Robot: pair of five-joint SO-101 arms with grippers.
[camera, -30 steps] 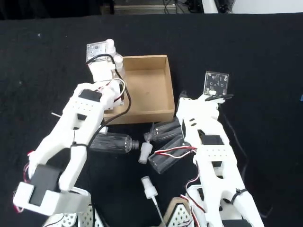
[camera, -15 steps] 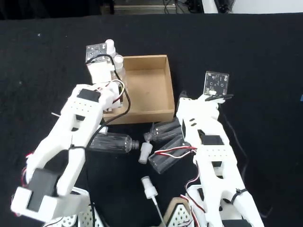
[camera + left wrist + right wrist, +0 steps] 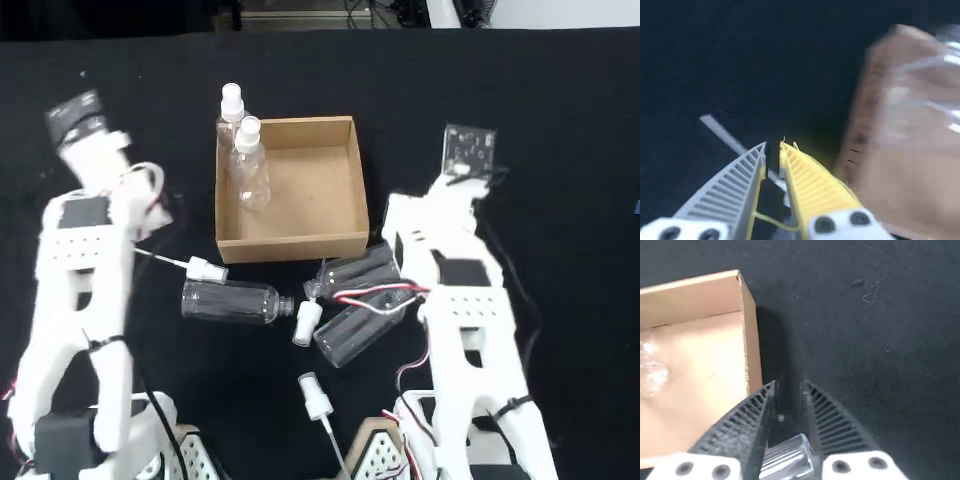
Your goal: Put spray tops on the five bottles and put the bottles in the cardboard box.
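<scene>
The cardboard box [image 3: 340, 180] sits at the table's middle. A bottle with a spray top [image 3: 250, 165] leans inside its left side. A second topped bottle [image 3: 232, 103] stands in the box's back-left corner. My left gripper [image 3: 774, 147] is shut on nothing, off to the box's left, over bare cloth near a dip tube [image 3: 720, 132]. A bare bottle [image 3: 230, 302] lies in front of the box. Two more bottles [image 3: 355, 275] [image 3: 360, 332] lie by the right arm. My right gripper [image 3: 787, 390] is beside the box's right wall, closing on nothing.
Three loose spray tops lie on the black cloth: one [image 3: 205, 268] by the box's front-left corner, one [image 3: 307, 322] between the lying bottles, one [image 3: 318, 400] near the front edge. The box [image 3: 700, 365] has free floor on its right half.
The left arm has swung from the box's left wall out to the far left, leaving the topped bottles in the box. The right arm has shifted slightly.
</scene>
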